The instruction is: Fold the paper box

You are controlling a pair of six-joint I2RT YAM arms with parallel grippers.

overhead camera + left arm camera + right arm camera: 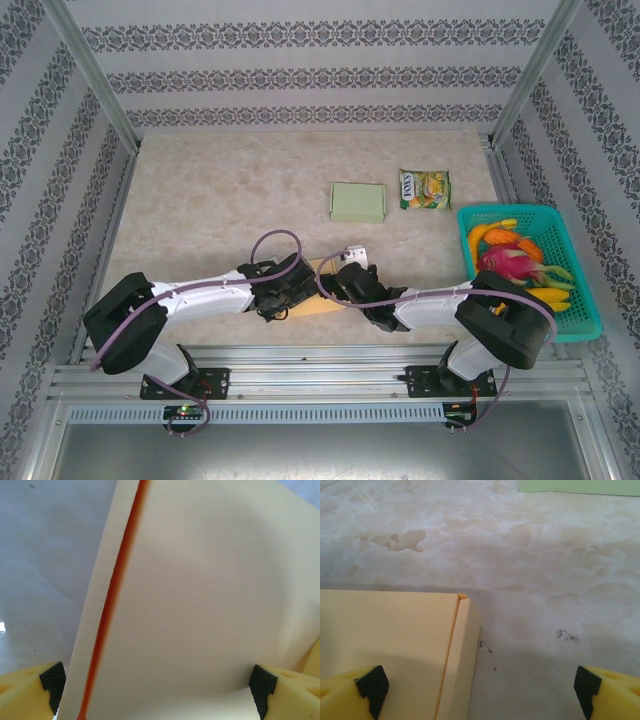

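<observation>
The paper box point(322, 304) is a cream-yellow card piece lying near the table's front edge, between my two arms. In the left wrist view one pale panel point(200, 605) with an orange fold line point(112, 605) spans the space between the fingers. My left gripper point(157, 685) point(283, 295) stands open over this panel. In the right wrist view the box point(385, 635) lies flat at lower left, with a narrow side flap point(462, 655) folded along its right edge. My right gripper point(477, 687) point(350, 285) is open, the flap near its left fingertip point(370, 685) and bare table under its right side.
A flat pale green box point(357, 202) point(580, 486) lies at mid table, with a snack packet point(424, 188) to its right. A teal basket point(585, 300) of fruit stands at the right edge. Patterned walls enclose the marble-look table point(210, 200).
</observation>
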